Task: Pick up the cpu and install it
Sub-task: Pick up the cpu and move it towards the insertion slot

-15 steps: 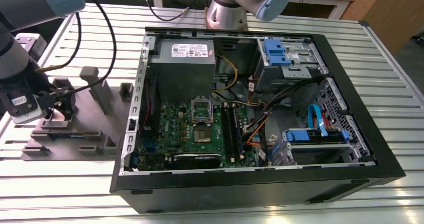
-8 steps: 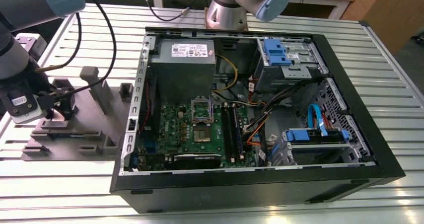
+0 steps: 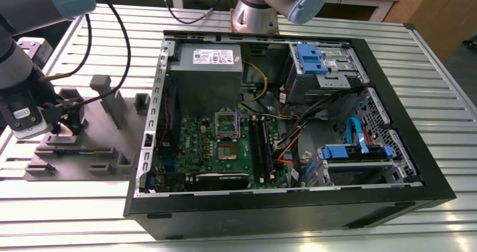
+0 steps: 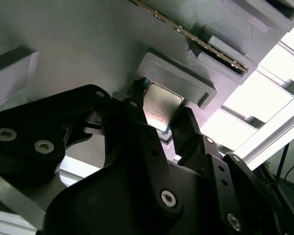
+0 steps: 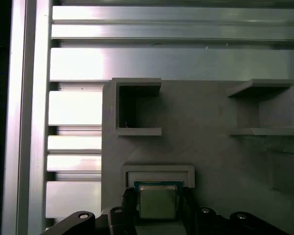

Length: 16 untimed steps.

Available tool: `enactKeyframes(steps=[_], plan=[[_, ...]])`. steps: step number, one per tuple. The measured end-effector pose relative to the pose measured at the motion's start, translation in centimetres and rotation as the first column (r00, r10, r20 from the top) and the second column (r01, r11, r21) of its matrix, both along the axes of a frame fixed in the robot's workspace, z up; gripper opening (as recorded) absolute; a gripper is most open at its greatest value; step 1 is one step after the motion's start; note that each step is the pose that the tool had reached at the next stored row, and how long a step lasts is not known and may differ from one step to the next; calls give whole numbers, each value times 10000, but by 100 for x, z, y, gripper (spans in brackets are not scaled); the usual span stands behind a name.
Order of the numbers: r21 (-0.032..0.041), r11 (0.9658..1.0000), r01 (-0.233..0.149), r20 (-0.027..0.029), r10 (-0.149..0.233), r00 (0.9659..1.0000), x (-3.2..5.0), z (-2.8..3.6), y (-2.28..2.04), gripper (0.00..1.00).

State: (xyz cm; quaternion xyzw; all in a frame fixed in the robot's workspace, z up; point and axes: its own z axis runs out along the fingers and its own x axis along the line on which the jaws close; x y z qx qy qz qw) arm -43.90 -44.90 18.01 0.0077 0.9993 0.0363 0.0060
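The jaws pressed narrowly against two opposite edges of the cpu [image 5: 158, 201], which lay in its recess on the grey tray [image 5: 210, 147]. The gripper [image 3: 64, 124] hung over that tray at the exterior view's left, well apart from the open computer case [image 3: 283, 207].

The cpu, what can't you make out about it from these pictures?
- Small square silvery cpu: near edge covered by the black end effector, first wrist view.
- Its underside: turned toward the grey plastic tray, both wrist views.
- Whether it rests on the tray or is lifted: contact hidden beneath the chip, both wrist views.
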Motion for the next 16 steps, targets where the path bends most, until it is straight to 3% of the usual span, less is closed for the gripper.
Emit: enactKeyframes(steps=[16], plan=[[-11, 10000, 0, -7, 0, 10000, 15, 117, 0, 47]])
